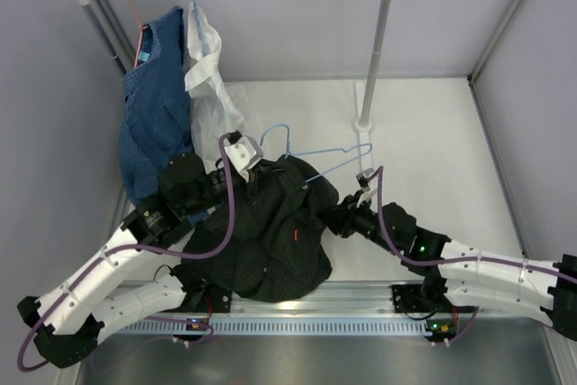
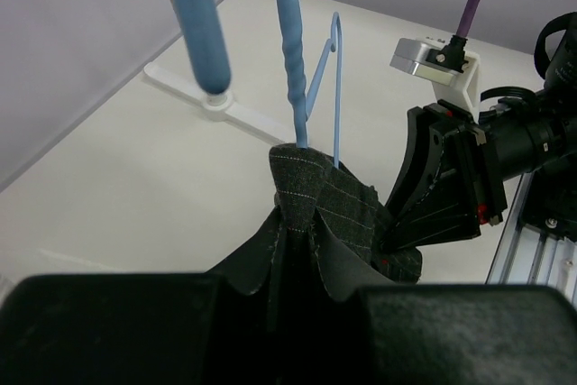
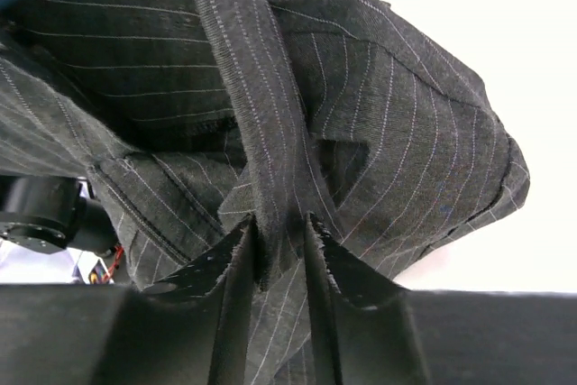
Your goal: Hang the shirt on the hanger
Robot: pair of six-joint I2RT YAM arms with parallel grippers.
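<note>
While working well above the white tabletop (image 1: 433,160), pinched the black, faintly pinstriped button-up shirt (image 1: 270,241) from both sides. Had the left gripper (image 2: 293,254) clamped almost closed on a raised fold of cloth, at the entry point of the thin light-blue wire hanger (image 1: 315,155). Had the right gripper (image 3: 278,241) drawn in tight on a flat band of the same fabric. Seen held up over the table's near middle, between the arms, with the hanger's hook and one shoulder poking out on the far side.
</note>
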